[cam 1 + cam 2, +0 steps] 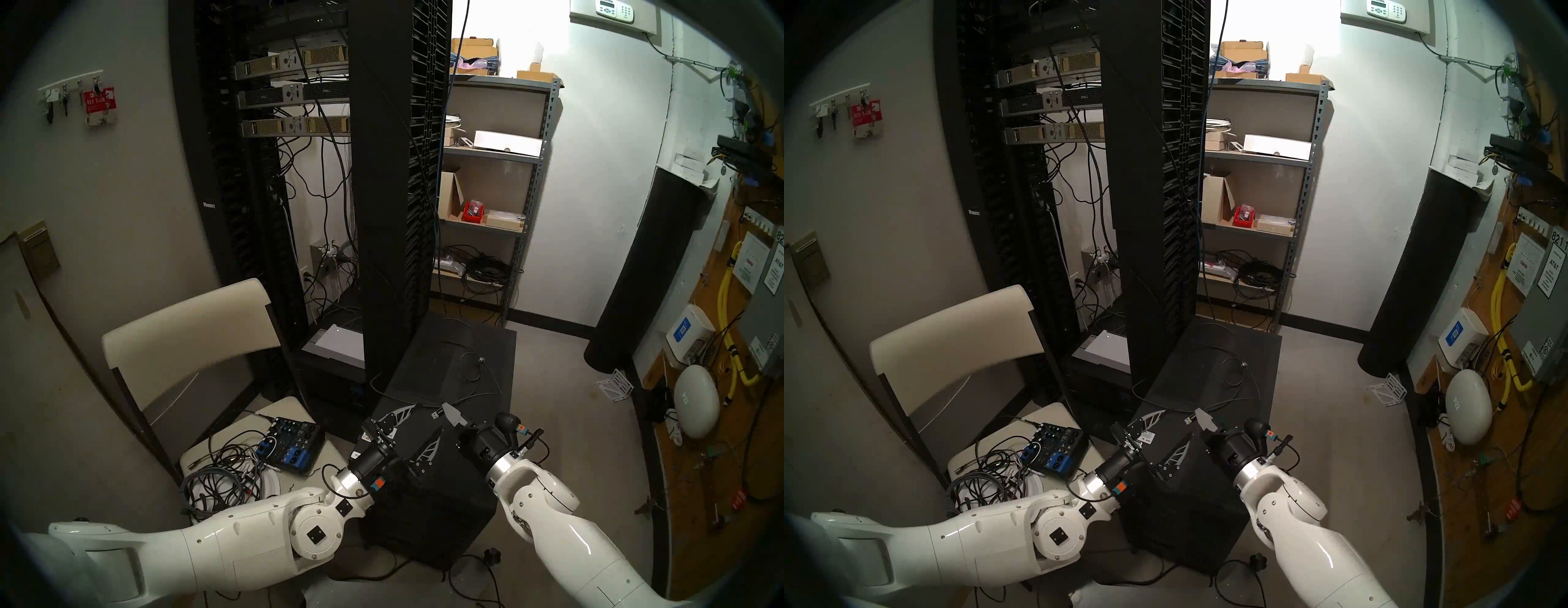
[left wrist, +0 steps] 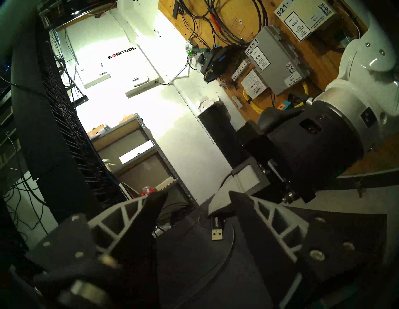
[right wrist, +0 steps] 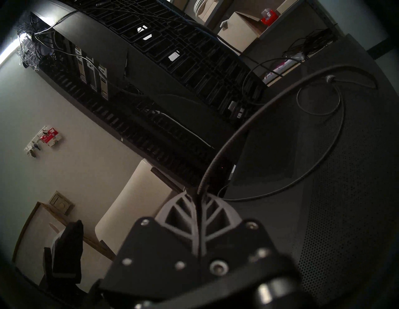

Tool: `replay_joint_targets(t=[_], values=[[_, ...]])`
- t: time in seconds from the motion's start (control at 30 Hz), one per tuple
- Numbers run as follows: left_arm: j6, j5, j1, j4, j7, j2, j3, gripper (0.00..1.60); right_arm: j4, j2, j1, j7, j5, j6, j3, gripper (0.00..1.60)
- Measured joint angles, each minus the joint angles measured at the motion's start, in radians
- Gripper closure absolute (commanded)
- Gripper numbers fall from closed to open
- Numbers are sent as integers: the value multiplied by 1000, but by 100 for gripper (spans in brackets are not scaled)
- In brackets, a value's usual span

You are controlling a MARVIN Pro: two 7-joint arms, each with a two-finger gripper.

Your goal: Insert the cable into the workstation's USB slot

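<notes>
The workstation (image 1: 462, 373) is a black tower case on the floor in front of me; I cannot make out its USB slot. The cable (image 1: 475, 373) loops over its top (image 3: 323, 194), with a small silvery fitting (image 1: 481, 359) midway. My right gripper (image 1: 455, 415) is shut on the cable just behind the USB plug (image 1: 435, 414), above the case's near end. In the left wrist view the plug (image 2: 217, 229) sticks out below the right gripper (image 2: 220, 205), metal tip free. My left gripper (image 1: 418, 431) is open and empty, its fingers either side of the plug.
A tall black server rack (image 1: 382, 170) stands just behind the workstation. A chair (image 1: 186, 331) on the left holds an audio mixer (image 1: 292, 446) and a heap of cords (image 1: 220, 471). A metal shelf (image 1: 488, 191) and a black cylinder (image 1: 645, 271) stand at the back right.
</notes>
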Motion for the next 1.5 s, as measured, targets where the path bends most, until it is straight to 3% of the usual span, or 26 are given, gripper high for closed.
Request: replay_joint_targets(t=[0.2, 0.43, 0.67, 0.77, 1.03, 1.5], values=[[17, -24, 10, -16, -15, 2, 3, 40, 1, 0, 10, -12, -14, 3, -5, 160], [101, -45, 0, -42, -67, -1, 3, 60, 3, -4, 29, -10, -29, 21, -26, 160], [166, -54, -19, -12, -90, -26, -3, 68, 4, -7, 36, -10, -28, 39, -24, 160], [185, -54, -26, 6, -92, -36, -6, 65, 5, -7, 37, -9, -26, 41, -18, 160], [207, -37, -39, 44, -80, -60, -9, 62, 6, -7, 40, -8, -24, 44, -10, 160], [216, -12, -55, 54, -75, -90, -8, 84, 9, -9, 48, -9, -25, 62, -16, 160]])
